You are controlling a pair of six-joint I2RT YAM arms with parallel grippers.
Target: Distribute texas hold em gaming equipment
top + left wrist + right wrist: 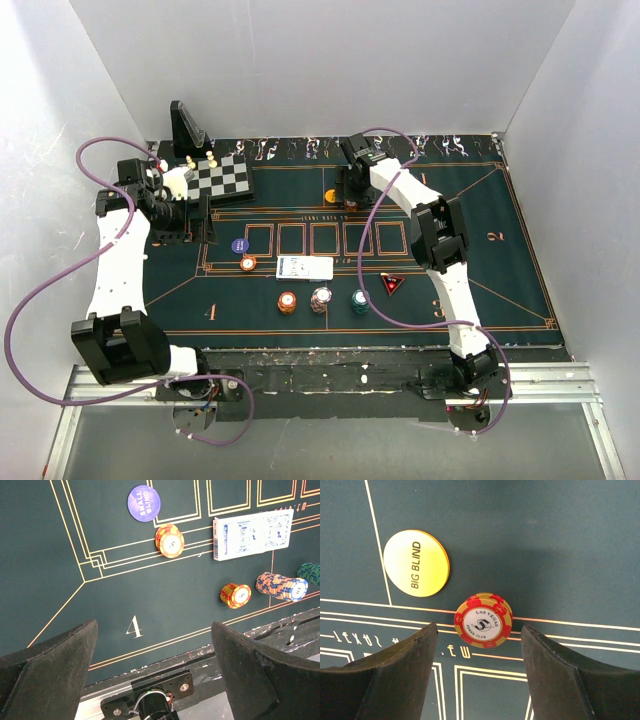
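Note:
In the right wrist view my right gripper (479,626) stands open over the felt. A small orange chip stack (483,620) lies flat just beyond its fingertips, touching neither, with the yellow "BIG BLIND" disc (416,563) to its upper left. From above, that gripper (350,192) sits beside the yellow disc (330,195). My left gripper (154,625) is wide open and empty above the left side of the felt. Ahead of it lie the purple "SMALL BLIND" disc (144,503), an orange stack (169,540), the card deck (252,534), another orange stack (236,595), a whitish stack (281,586) and a teal stack (312,573).
A red triangle marker (392,284) lies right of the teal stack (360,301). A chessboard with pawns (222,178) and a black angled stand (187,128) occupy the far left corner near my left gripper (200,225). White walls enclose the green mat (500,250).

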